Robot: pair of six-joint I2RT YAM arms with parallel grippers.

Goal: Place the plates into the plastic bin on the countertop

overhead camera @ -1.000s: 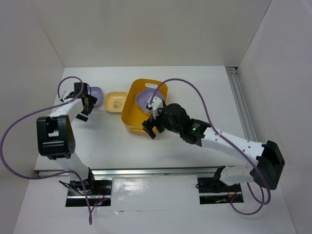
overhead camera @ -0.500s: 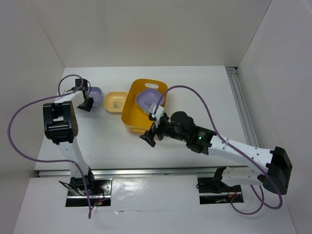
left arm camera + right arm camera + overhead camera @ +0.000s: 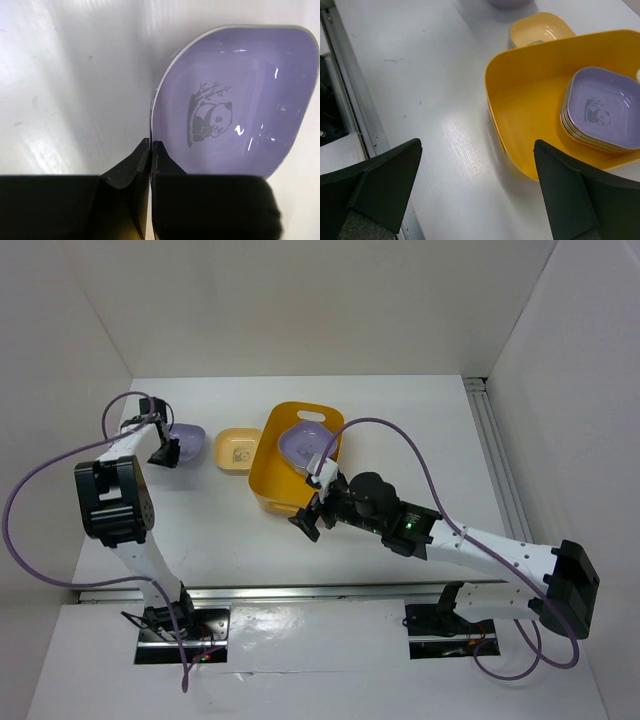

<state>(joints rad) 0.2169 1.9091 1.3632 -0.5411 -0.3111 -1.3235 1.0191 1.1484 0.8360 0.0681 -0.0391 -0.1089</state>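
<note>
The lavender plate [image 3: 235, 115] has its near rim hidden behind the left end effector [image 3: 151, 146].

My camera views
Overhead looks down from behind me; right wrist, nearer, shares the large yellow-orange plastic bin [image 3: 270, 465].

Lavender-topped plates [image 3: 600, 110] stacked inside yellow bin [image 3: 525, 107]

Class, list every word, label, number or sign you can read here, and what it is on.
None can be read in any view. The lavender plate in the left tool carries only a panda picture, as does the top plate in the plastic bin. The yellow plate has a print too small to tell.
</note>
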